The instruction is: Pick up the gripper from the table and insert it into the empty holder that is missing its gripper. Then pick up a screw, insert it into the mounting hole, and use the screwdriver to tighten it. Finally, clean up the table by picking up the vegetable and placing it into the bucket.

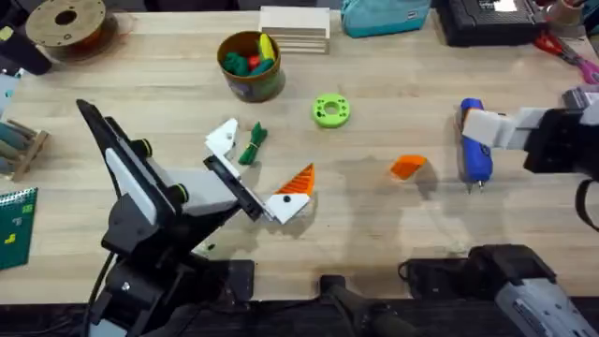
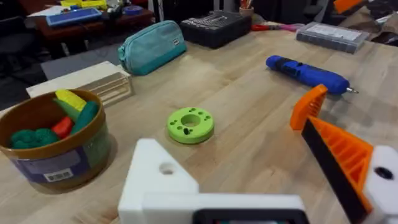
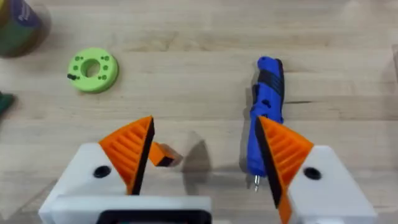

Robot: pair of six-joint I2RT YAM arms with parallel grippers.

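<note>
The loose orange gripper [image 1: 407, 167] lies on the table beside the screwdriver [image 1: 474, 150]. The right gripper [image 3: 205, 155] hovers over both, fingers apart, probably lining up a grasp. The left gripper [image 1: 257, 173] rests low, spread, presenting its empty holder [image 1: 222, 139] for fitting

small bare orange ribbed plastic wedge [image 1: 407, 167] | blue pen-shaped screwdriver [image 1: 474, 148] with silver tip | dark green leafy toy vegetable [image 1: 254, 143] | round olive-yellow bucket [image 1: 251, 82], purple-brown band, red, yellow, green toys inside | bright green ring disc [image 1: 330, 110] | teal pouch [image 2: 152, 45] | light wood table [image 1: 374, 215]
</note>
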